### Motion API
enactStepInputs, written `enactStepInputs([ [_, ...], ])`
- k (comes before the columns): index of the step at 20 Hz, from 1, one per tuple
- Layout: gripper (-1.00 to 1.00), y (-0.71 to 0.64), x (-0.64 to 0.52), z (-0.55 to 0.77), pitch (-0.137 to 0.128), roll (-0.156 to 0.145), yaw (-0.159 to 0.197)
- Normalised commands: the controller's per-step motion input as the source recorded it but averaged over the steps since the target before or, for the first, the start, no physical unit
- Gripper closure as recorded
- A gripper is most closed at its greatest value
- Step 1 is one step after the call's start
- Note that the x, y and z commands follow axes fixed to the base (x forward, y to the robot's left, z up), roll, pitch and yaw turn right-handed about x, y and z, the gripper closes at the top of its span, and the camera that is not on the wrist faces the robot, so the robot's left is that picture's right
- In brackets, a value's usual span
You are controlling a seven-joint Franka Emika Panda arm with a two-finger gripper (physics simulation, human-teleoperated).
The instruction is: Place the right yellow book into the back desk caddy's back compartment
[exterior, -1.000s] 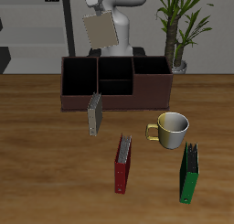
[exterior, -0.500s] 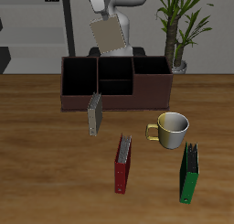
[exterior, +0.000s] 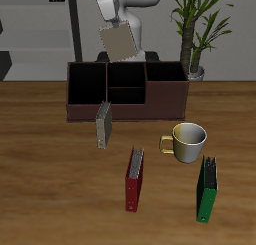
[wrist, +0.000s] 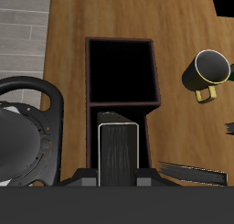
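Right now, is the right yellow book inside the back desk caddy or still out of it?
Out. The right yellow book hangs tilted in the air above the back desk caddy, held in the gripper, not yet in any section.

Twin grey-tan book, red book, green book, mug, potted plant.

table | back desk caddy | grey-tan book | mug | red book | green book

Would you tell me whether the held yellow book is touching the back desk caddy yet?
Apart. The exterior view shows the right yellow book, tilted in the gripper, hanging above the back desk caddy with background visible between them.
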Motion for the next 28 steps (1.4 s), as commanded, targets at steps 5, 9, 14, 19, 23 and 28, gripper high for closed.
enactStepInputs([
  [5,1.00,0.00,0.03,-0.11,0.016,0.009,0.007],
  [9,1.00,0.05,0.02,-0.13,0.021,0.016,0.013],
  [14,1.00,0.06,0.03,-0.18,0.026,0.024,0.022],
  [19,1.00,-0.03,0.05,-0.11,0.023,-0.002,-0.013],
  [23,1.00,-0.03,0.03,-0.17,0.027,0.000,0.006],
  [28,1.00,-0.01,0.05,-0.09,0.018,-0.002,-0.003],
])
